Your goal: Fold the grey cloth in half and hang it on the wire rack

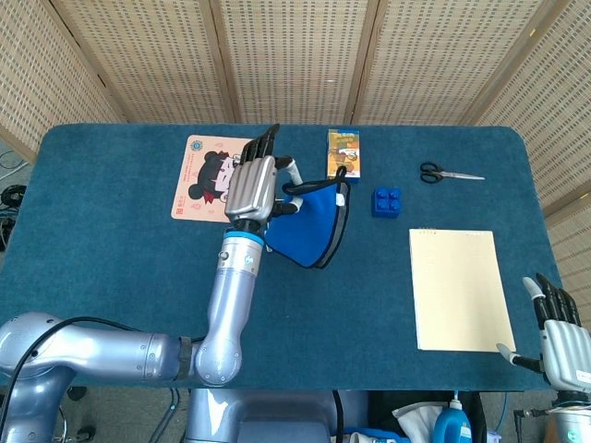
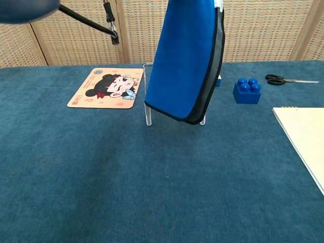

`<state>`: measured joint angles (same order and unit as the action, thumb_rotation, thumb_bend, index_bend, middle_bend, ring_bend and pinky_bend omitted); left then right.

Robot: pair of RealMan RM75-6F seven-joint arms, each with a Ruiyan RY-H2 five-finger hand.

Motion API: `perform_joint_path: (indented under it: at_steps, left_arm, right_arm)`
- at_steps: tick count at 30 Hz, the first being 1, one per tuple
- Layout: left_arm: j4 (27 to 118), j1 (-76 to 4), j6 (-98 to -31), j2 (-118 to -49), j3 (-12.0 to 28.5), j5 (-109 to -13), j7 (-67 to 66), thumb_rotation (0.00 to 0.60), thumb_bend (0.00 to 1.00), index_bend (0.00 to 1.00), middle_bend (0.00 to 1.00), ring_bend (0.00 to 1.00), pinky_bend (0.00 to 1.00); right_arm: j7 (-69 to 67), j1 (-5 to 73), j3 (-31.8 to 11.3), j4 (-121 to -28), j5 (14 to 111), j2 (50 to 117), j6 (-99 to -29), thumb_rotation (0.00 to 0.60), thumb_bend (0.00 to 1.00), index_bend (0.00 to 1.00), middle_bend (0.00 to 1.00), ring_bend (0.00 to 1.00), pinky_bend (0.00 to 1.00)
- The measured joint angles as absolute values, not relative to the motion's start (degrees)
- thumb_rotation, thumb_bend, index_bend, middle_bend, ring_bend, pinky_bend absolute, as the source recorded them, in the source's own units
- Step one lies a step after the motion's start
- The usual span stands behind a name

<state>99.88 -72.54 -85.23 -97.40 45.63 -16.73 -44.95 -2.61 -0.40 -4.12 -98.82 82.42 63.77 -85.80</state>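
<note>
The left hand [image 1: 252,187] is raised above the table [image 1: 111,268] and grips the top edge of the folded cloth [image 1: 314,224], which hangs down from it, blue face outward with a dark border and a grey layer showing at the edge. In the chest view the cloth [image 2: 186,58] hangs clear of the table, directly in front of the wire rack [image 2: 147,114], hiding most of it; only 2 of the rack's feet show, at the cloth's lower corners. Whether the cloth touches the rack's bar cannot be told. Just left of the hand lies a cartoon mat [image 1: 206,165], and beyond the cloth's far side stands a small orange box [image 1: 343,154]. Further toward the robot's right sit a blue building block [image 1: 387,201] and, past it, a pair of scissors [image 1: 449,173]. Nearer the robot on that side lies a pale yellow notepad [image 1: 460,288]. The right hand [image 1: 561,341] hovers at the table's near right corner, well apart from all of this, fingers spread and holding nothing.
</note>
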Motion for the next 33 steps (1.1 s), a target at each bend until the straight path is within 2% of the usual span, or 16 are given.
perform_joint_path:
  at_steps: [7,18,26,33]
  left_arm:
    - [91.3,-77.7,-86.5,-100.7,49.2,-12.6,-45.0,0.600,0.53,0.89,0.00,0.00,0.00]
    - [78.8,-83.0,-85.0,-103.3,53.6,-8.8,-43.0,0.600,0.54,0.89,0.00,0.00,0.00]
    - [71.4,-85.2,-85.1,-105.1,54.5,-7.2,-42.2,0.600,0.54,0.89,0.00,0.00,0.00]
    - [64.5,-85.4,-81.7,-106.8,54.8,-5.9,-40.8,0.600,0.54,0.89,0.00,0.00,0.00]
  right_arm:
    - [-2.9,-0.4,-4.1,-98.9,82.6,63.6,-86.0,0.600,0.00,0.00,0.00,0.00,0.00]
    - [-3.3,-0.1,-4.6,-98.4,81.0,63.6,-85.0,0.600,0.00,0.00,0.00,0.00,0.00]
    - [-3.2,0.0,-4.6,-98.2,80.4,63.6,-84.5,0.600,0.00,0.00,0.00,0.00,0.00]
    - [-2.9,0.1,-4.6,-98.2,80.3,63.6,-84.3,0.600,0.00,0.00,0.00,0.00,0.00]
